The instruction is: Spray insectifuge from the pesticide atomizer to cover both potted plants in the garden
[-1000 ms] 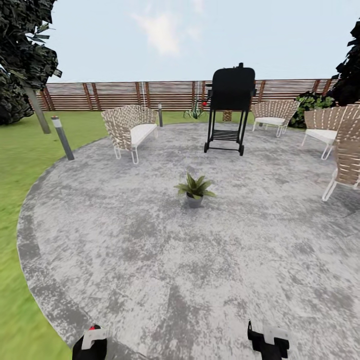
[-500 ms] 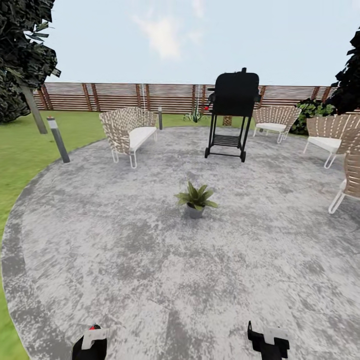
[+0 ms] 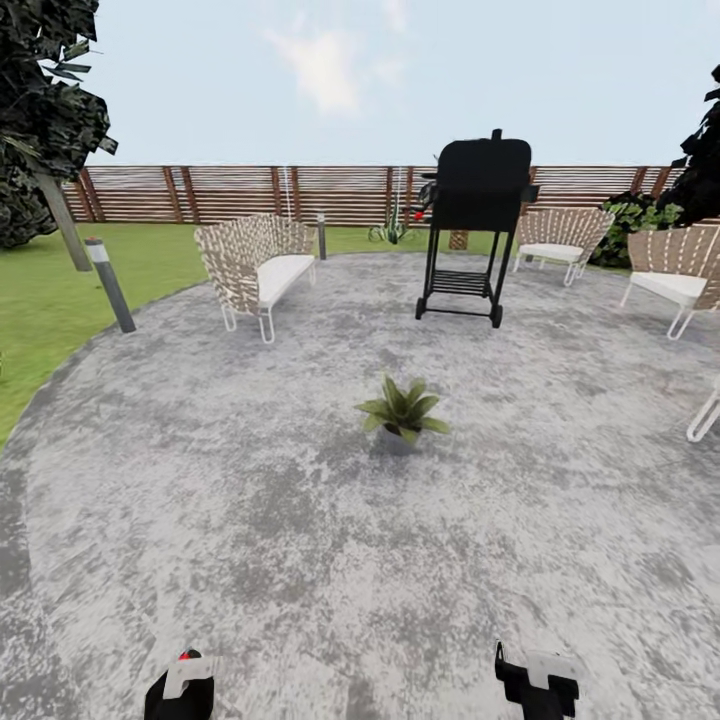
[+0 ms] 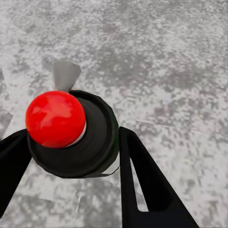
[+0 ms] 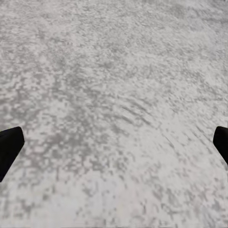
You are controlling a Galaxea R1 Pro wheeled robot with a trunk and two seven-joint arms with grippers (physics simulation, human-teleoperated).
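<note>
The pesticide atomizer (image 4: pixel 97 142), a black cylinder with a red tip, sits between the two black fingers of my left gripper (image 4: pixel 71 147), which is shut on it. In the head view its red tip (image 3: pixel 184 656) pokes up from the left gripper (image 3: pixel 180 690) at the bottom edge. One potted plant (image 3: pixel 403 411), a low green rosette in a grey pot, stands mid-patio well ahead of both grippers. A second spiky green plant (image 3: pixel 386 232) shows far off by the fence. My right gripper (image 3: pixel 535 685) is open and empty, its fingertips wide apart over bare paving (image 5: pixel 114 142).
A black grill (image 3: pixel 470 230) on a wheeled stand rises behind the plant. Woven chairs (image 3: pixel 255 268) sit at the left, with more at the right (image 3: pixel 680 275). A bollard light (image 3: pixel 108 283) marks the lawn edge. The slatted fence (image 3: pixel 200 193) closes the back.
The whole view has shifted as the robot rolled forward onto the patio: the plant and grill look nearer and lower. Both grippers hold the same pose.
</note>
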